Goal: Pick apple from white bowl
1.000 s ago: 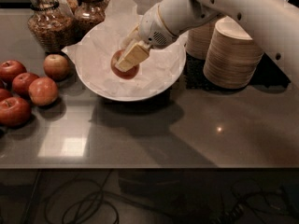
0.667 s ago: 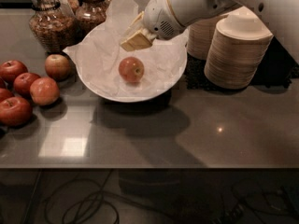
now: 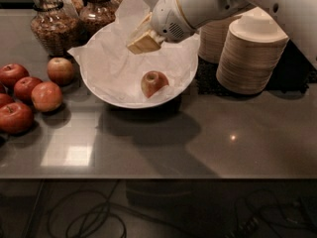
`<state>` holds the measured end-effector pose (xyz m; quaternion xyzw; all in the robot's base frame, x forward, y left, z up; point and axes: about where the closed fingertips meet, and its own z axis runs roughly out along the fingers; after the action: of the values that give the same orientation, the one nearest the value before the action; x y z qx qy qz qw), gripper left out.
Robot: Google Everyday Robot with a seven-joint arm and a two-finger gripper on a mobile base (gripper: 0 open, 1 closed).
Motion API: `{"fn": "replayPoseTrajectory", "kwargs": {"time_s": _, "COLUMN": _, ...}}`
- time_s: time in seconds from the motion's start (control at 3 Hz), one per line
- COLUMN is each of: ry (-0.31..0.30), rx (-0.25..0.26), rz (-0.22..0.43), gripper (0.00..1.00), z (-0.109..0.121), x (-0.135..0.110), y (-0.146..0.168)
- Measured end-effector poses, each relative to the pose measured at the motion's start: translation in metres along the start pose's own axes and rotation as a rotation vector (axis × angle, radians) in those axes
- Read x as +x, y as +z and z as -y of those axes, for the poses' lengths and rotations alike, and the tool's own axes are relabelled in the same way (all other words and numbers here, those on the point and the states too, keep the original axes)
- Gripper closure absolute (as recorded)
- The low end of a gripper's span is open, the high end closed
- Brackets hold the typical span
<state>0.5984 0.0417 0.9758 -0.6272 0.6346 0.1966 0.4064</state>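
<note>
Overhead, roughly: the gripper point(image 3: 143, 42) hung above the rear half of the white bowl point(image 3: 115, 101), up and to the left of the apple point(image 3: 153, 83) and clear of it. Nothing seen in its grasp. Whether it was spread or closed could not be told from this angle.

Apple lay inside the bowl, a little right of centre, resting on the crinkled white paper liner point(image 3: 111, 63), stem dimple tipped upward. Orange-red with a pale patch.

Bowl sat on a dark grey table point(image 3: 208, 143). Left of it, a group of darker red apples point(image 3: 47, 96) on the table top, the nearest one just beside the paper's edge. Behind the bowl, at least 3 glass jars point(image 3: 54, 26) of brownish contents. To the right, 2 stacks of paper bowls point(image 3: 251, 53), under the white arm point(image 3: 218, 1).
</note>
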Motion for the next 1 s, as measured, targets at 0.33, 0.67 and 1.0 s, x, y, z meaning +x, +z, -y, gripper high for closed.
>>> {"fn": "replayPoseTrajectory", "kwargs": {"time_s": 0.33, "ry": 0.001, "rx": -0.001, "rz": -0.001, "gripper": 0.57, "z": 0.000, "x": 0.000, "y": 0.000}}
{"fn": "replayPoseTrajectory", "kwargs": {"time_s": 0.67, "ry": 0.051, "rx": -0.005, "rz": -0.034, "gripper": 0.34, "z": -0.001, "x": 0.025, "y": 0.004}}
{"fn": "replayPoseTrajectory", "kwargs": {"time_s": 1.0, "ry": 0.092, "rx": -0.007, "rz": -0.069, "gripper": 0.11, "z": -0.001, "x": 0.049, "y": 0.011}}
